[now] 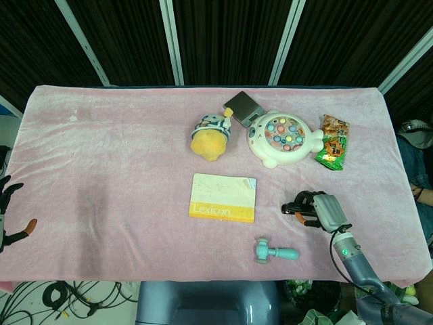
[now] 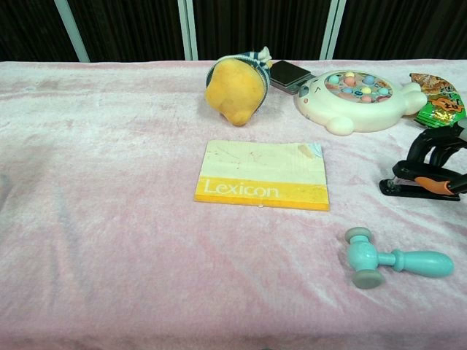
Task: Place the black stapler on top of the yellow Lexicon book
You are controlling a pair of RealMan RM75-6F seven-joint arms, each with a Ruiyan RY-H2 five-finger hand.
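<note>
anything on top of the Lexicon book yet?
No. The Lexicon book has its whole cover showing, nothing on it. The black stapler sits on the cloth off to its side, right hand at it.

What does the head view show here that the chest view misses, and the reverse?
Only the head view shows the left hand, off the table's left edge and holding nothing, the table's near edge, and the right hand's grey back with its forearm. Only the chest view shows the black stapler from the side, resting on the pink cloth with dark fingers arched over it. Both show the yellow Lexicon book with nothing on it, the teal toy hammer, the yellow plush, the white pop toy and the snack packet.
</note>
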